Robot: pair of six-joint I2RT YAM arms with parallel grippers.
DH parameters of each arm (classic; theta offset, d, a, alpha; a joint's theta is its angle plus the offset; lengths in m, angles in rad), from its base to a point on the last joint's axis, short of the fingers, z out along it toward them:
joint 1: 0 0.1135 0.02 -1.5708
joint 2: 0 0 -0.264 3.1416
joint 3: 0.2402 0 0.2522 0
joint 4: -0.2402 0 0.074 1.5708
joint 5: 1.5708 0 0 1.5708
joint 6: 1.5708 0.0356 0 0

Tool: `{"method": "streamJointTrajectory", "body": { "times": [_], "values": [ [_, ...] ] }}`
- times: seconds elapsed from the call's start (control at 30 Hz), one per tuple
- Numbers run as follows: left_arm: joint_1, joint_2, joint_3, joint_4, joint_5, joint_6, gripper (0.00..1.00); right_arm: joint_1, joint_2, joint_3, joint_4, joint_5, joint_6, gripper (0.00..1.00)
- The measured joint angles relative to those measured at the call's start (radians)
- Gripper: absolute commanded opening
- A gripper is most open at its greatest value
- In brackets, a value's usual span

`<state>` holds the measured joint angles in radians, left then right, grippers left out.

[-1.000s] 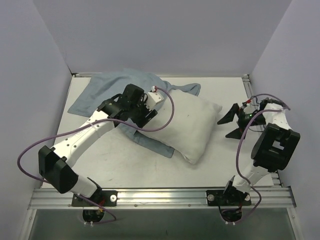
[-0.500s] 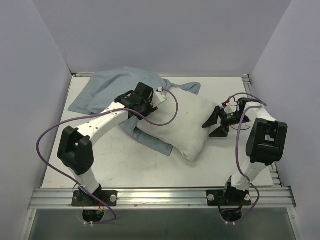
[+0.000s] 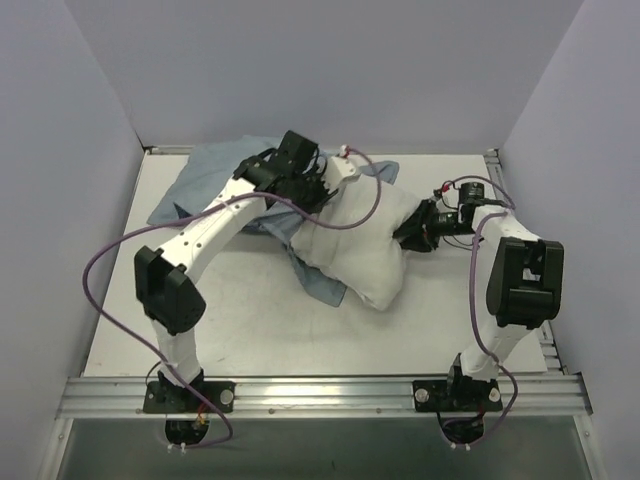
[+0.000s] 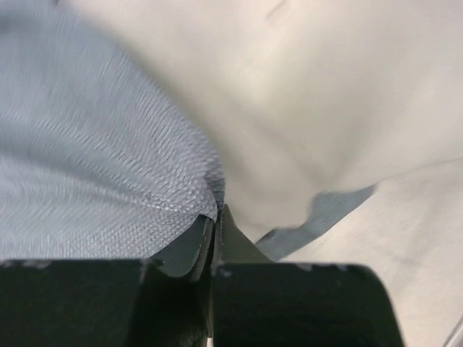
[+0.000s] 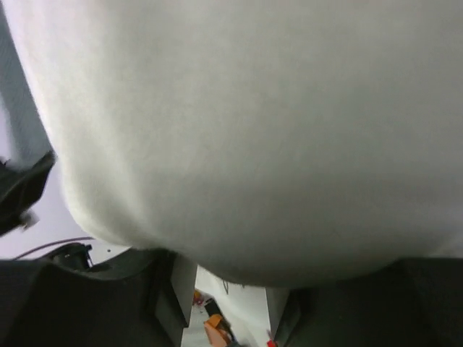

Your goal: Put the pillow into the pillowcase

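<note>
The pillow (image 3: 355, 245) lies on the worktop (image 3: 240, 320) a little right of the middle. It is slanted, with one end toward the far edge and the other toward the near edge. The pillowcase (image 3: 210, 175), pale grey-blue side up, is bunched toward the far-left corner. It runs under the pillow, and a flap pokes out from beneath the pillow's near-left side.

The left gripper (image 4: 215, 217) is at the pillow's far-left corner, where the blue cloth meets the white. Its jaws are pressed together and pinch a fold of the pillowcase right at the edge. In the left wrist view the weave puckers into the tips, with the pillow just beside them on the right. Whether any of the pillow's own cover is caught in the same pinch cannot be told.

The right gripper (image 3: 412, 237) is at the pillow's right end, toward the right edge of the worktop, and pushes into it. In the right wrist view the white pillow fills nearly everything and bulges down between the dark fingers (image 5: 87, 303). One finger sits on each side, so the jaws are closing on the pillow's end.
</note>
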<state>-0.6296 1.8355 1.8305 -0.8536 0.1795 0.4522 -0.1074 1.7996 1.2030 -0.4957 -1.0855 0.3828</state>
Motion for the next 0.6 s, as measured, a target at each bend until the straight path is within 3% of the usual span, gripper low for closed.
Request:
{"method": "streamJointTrajectory", "body": {
  "times": [0.17, 0.27, 0.4, 0.6],
  "values": [
    [-0.138, 0.141, 0.32, -0.108, 0.231, -0.039, 0.0, 0.073, -0.059, -0.228, 0.698, -0.026, 0.608, 0.28],
    [-0.146, 0.166, 0.328, -0.143, 0.352, -0.055, 0.0, 0.081, -0.064, -0.247, 0.903, -0.019, 0.755, 0.24],
    [-0.055, 0.164, 0.232, -0.167, 0.434, -0.058, 0.0, 0.086, -0.118, -0.277, 0.888, 0.009, 0.703, 0.23],
    [0.034, 0.138, -0.019, -0.188, 0.404, -0.01, 0.0, 0.124, -0.187, -0.248, 0.527, 0.059, 0.331, 0.28]
  ]
}}
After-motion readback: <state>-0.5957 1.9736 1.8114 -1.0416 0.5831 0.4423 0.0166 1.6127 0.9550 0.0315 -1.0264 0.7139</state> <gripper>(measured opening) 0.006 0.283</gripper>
